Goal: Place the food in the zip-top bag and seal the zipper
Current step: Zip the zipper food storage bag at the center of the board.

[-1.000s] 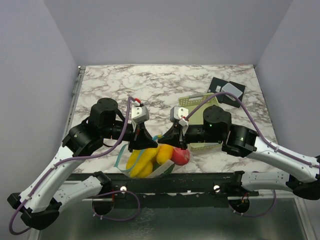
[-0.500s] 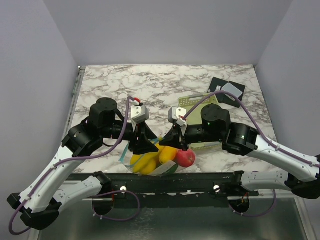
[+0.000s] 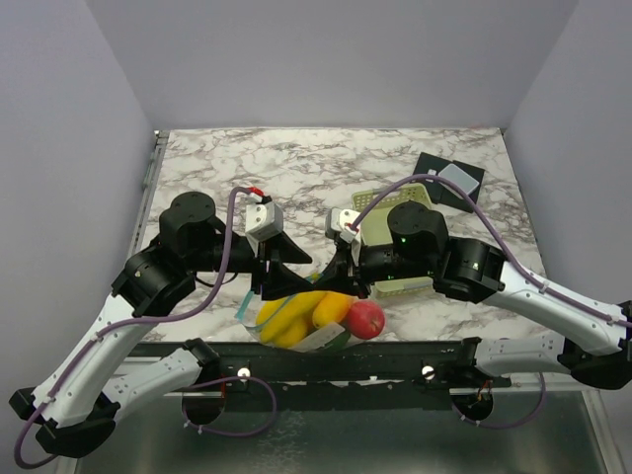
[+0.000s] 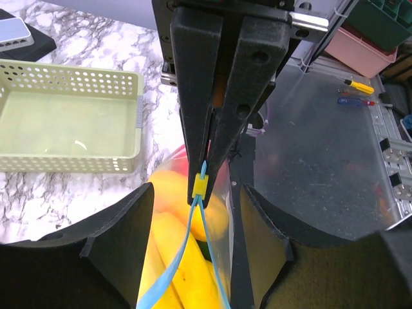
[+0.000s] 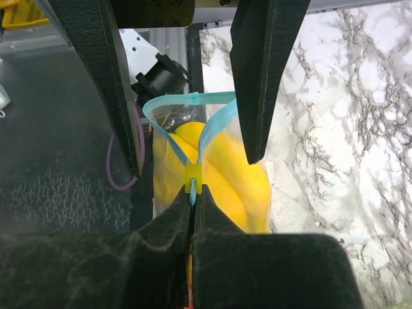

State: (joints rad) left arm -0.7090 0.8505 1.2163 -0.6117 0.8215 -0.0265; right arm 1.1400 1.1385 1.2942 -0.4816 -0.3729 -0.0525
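Both arms bend inward from their bases, wrists levelled, grippers facing tip to tip. Left gripper: jaws spread wide. Right gripper: jaws pressed fully together, tips pointing into the left gripper's gap.

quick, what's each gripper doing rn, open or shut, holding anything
left gripper: open, fingers either side of the zip-top bag, gripping nothing.
right gripper: shut on the zipper at its yellow slider.

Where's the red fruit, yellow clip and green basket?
Red round toy fruit point(image 3: 365, 318), top view, middle.
Small yellow plastic clip point(image 4: 200, 187), left wrist view, middle.
Pale green perforated plastic basket point(image 4: 71, 78), left wrist view, upper left.
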